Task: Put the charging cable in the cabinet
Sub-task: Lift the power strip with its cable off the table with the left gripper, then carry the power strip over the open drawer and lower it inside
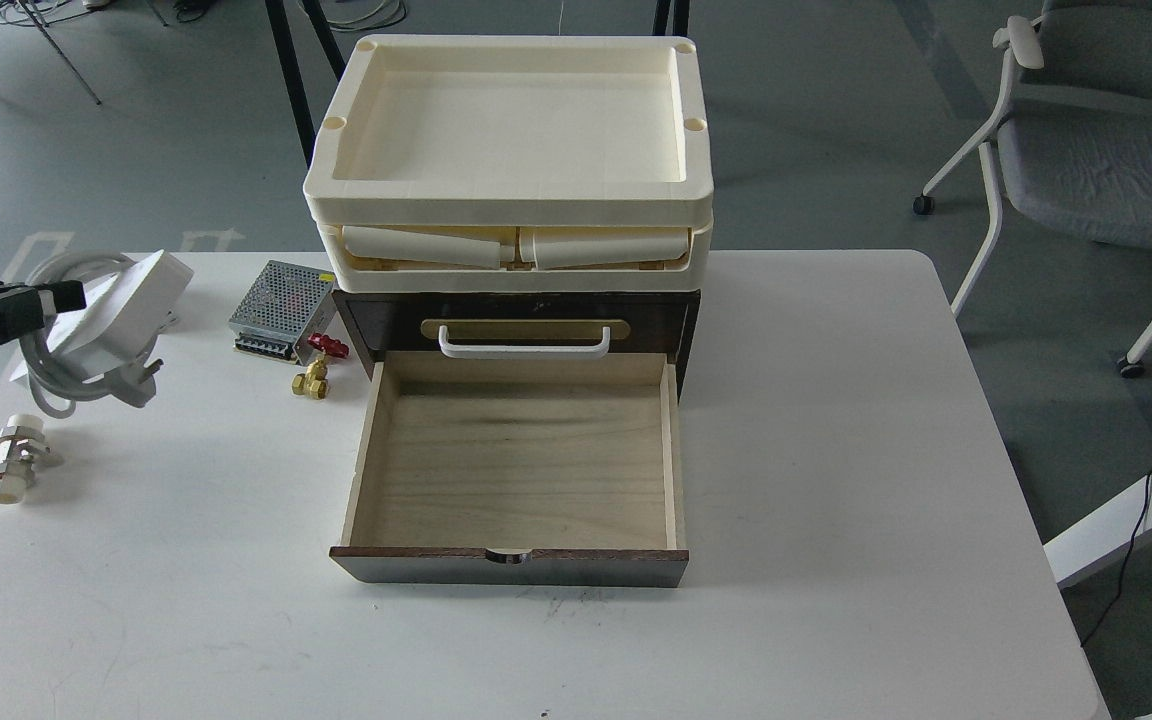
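The charging cable [121,305], a white power strip, hangs tilted in the air above the table's far left, with its thick white cord [56,375] looped below it and the plug dangling. My left gripper [56,298] comes in from the left edge and is shut on the strip's left side. The cabinet [386,320] stands at the table's middle, its pale wood drawer [516,470] pulled fully open and empty, with a white handle [523,347] and cream trays [511,190] stacked on top. The right gripper is out of view.
A metal mesh power supply [281,298] and a brass valve with a red handle [316,366] lie between the held strip and the cabinet. A white pipe fitting [11,472] lies near the left edge. A grey chair [1096,150] stands off the table at the right.
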Controlling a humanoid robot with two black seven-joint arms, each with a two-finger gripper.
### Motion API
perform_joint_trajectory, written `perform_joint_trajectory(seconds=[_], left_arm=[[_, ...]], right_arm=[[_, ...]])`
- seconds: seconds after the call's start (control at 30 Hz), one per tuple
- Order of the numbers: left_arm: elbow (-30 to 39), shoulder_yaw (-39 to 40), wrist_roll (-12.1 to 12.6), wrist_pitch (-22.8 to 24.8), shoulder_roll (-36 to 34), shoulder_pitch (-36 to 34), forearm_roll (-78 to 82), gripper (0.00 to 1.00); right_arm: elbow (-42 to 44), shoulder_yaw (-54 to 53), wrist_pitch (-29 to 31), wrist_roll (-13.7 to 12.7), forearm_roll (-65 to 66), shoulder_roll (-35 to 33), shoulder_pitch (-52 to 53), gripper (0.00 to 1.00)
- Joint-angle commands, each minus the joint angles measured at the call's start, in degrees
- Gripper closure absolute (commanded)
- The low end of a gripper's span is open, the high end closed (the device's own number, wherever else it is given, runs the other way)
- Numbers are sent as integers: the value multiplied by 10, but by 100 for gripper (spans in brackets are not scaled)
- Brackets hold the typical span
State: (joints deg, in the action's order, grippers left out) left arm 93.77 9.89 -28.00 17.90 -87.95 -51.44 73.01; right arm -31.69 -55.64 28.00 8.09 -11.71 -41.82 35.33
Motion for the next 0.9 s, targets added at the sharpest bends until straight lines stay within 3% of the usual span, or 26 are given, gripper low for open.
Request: perform_joint_trajectory(seconds=[0.0,0.23,0.6,0.87], left_arm=[[52,0,0,0,42,1,-55,100],[33,1,0,-37,208,42,-64,100],[-137,0,0,-37,331,94,-64,100],[-187,0,0,-39,389,133,-64,100]], right_arm=[[7,0,0,0,0,0,0,0],[19,0,0,0,0,0,0,0],[34,0,0,0,-1,4,-1,0],[34,0,0,0,0,10,0,0]])
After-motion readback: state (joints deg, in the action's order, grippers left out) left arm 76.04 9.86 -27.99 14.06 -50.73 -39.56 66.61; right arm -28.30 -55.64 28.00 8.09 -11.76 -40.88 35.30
